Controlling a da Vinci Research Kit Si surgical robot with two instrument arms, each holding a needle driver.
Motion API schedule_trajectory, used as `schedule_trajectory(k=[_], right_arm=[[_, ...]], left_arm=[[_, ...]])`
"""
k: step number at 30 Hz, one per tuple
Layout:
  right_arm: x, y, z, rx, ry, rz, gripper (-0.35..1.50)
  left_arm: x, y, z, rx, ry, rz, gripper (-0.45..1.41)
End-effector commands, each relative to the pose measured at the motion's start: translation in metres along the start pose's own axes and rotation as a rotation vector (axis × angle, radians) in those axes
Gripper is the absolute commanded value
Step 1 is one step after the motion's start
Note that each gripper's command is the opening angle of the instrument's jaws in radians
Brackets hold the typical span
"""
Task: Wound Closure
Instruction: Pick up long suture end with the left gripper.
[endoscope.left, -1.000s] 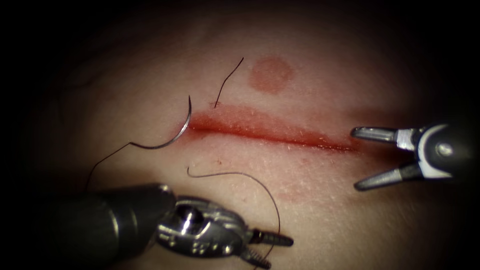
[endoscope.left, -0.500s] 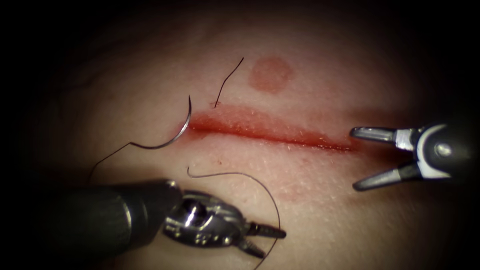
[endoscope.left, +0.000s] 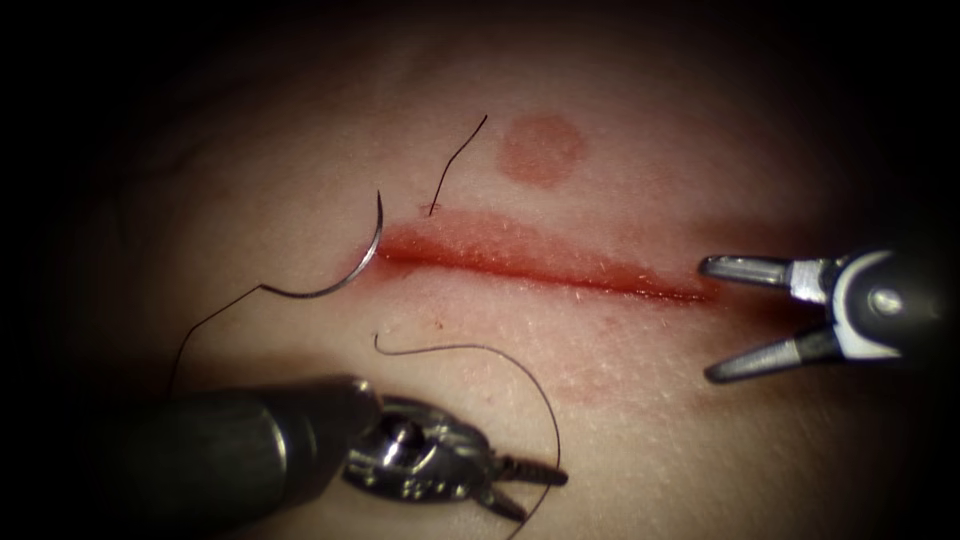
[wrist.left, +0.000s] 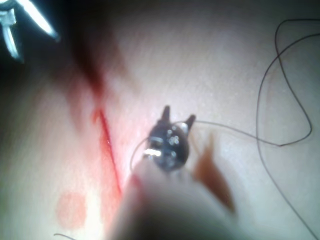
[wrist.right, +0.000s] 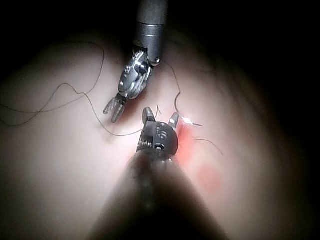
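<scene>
Endoscope view, nearest first: the left tool (endoscope.left: 520, 490) sits below the cut (endoscope.left: 540, 265), jaws parted a little and gripping nothing, with a loop of thread (endoscope.left: 520, 365) curving just past their tips. Compared with a second earlier it has slid slightly rightward. Further back, at the cut's left end, the needle (endoscope.left: 362, 262) lies on the tissue (endoscope.left: 650, 440) with no tool on it; whether its point is buried I cannot tell. Its thread trails away from the cut to the left. At the cut's right end the right tool (endoscope.left: 712, 318) hangs with jaws spread wide, empty. Beyond the cut a short loose thread end (endoscope.left: 458, 158) lies near a round red mark (endoscope.left: 541, 149). I judge this a pause between stitches: the needle needs picking up, gripped partway along its curve.
</scene>
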Motion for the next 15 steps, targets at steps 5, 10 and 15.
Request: schedule_trajectory(k=[5,10,15], right_arm=[[-0.0002,-0.0003,0.0007,0.003,0.001,0.001,0.62],[-0.0002,-0.0004,0.0007,0.003,0.001,0.001,0.62],[-0.0002,-0.0004,0.0007,0.003,0.001,0.001,0.62]], left_arm=[[-0.0005,0.0005,0.0021,-0.015,-0.005,0.012,0.19],[-0.0011,0.0007,0.0027,-0.021,-0.01,0.023,0.19],[-0.0018,0.0007,0.003,-0.023,-0.012,0.028,0.19]])
